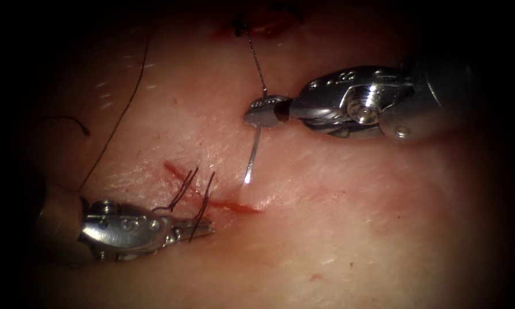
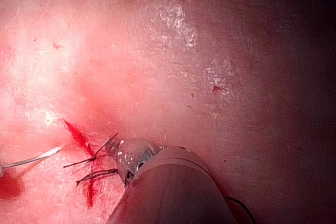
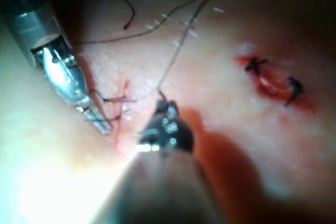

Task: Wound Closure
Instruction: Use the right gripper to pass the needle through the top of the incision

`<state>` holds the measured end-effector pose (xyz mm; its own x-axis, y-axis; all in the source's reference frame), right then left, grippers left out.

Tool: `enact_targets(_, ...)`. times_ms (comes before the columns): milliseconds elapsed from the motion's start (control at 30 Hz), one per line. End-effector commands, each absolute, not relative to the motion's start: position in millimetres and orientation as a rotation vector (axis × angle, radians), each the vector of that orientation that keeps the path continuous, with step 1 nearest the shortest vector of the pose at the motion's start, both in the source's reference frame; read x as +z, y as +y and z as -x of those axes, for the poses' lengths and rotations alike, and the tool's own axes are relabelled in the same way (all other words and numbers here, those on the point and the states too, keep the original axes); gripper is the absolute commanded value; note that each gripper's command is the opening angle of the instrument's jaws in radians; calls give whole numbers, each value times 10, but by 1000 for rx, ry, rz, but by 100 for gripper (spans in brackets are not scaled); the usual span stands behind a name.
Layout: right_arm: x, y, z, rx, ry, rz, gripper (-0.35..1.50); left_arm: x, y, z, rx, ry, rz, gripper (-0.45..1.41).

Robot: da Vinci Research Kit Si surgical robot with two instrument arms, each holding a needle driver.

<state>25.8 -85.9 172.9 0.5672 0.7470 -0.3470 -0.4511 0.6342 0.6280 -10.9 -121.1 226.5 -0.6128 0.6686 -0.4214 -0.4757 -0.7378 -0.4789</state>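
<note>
My right tool reaches in from the right, shut on the curved needle near its rear end. The needle hangs down toward the right end of the red cut; its bright tip sits at the tissue surface just above that end, and I cannot tell whether it has entered. Thread runs up from the needle's rear. My left tool lies low on the left with its jaws together against dark thread tails that stand up from the cut. Whether it pinches a tail is unclear. The left wrist view shows the needle and the cut.
A second red wound with dark stitches lies at the far top, where the thread leads; it also shows in the right wrist view. A long dark thread trails over the tissue on the left, with a loose curled end beside it.
</note>
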Motion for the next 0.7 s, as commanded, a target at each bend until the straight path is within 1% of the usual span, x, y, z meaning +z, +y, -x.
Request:
enact_targets(33,1728,-875,-268,778,615,-533,-35,2261,-1226,121,2313,-435,783,-42)
enact_targets(167,1728,-885,-272,841,536,-553,-35,2259,-1226,121,2318,-435,784,-42)
enact_targets(400,1742,-899,-274,878,484,-705,-35,2259,-1226,120,2318,-436,785,-42)
enact_targets(700,1746,-907,-274,1012,537,-882,-35,2259,-1226,120,2318,-437,785,-42)
